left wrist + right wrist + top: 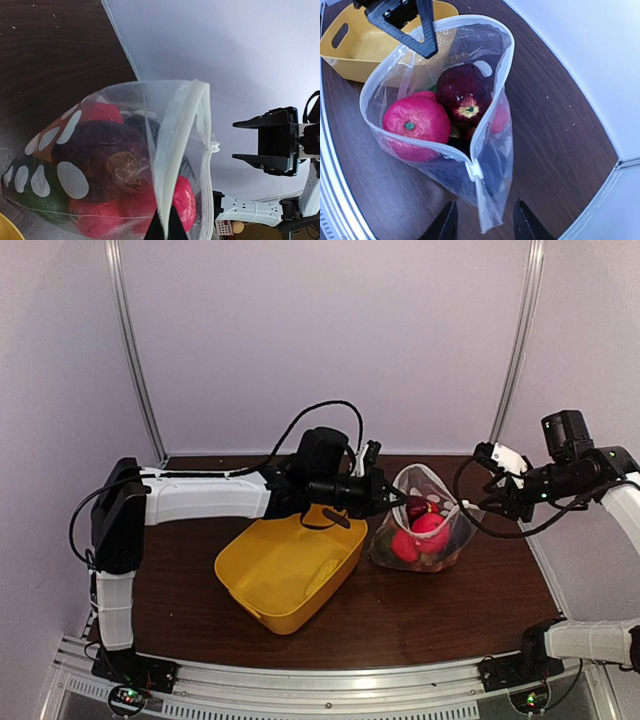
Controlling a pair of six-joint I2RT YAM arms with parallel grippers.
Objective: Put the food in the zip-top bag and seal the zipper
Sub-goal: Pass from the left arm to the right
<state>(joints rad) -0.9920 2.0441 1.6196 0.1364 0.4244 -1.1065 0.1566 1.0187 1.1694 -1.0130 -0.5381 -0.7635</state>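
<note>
The zip-top bag stands upright on the table with its mouth open. It holds the food: a red fruit, a dark purple one and other pieces underneath. The zipper is open, with its white slider at the bag's right end. My left gripper is shut on the zipper strip at the bag's left end, which also shows in the left wrist view. My right gripper is open, its fingers either side of the bag's right end tab, apart from it.
A yellow tub sits left of the bag with a narrow gap between them; a pale yellow piece seems to lie inside. The dark wooden table ends at a metal rail in front. White walls close the back and sides.
</note>
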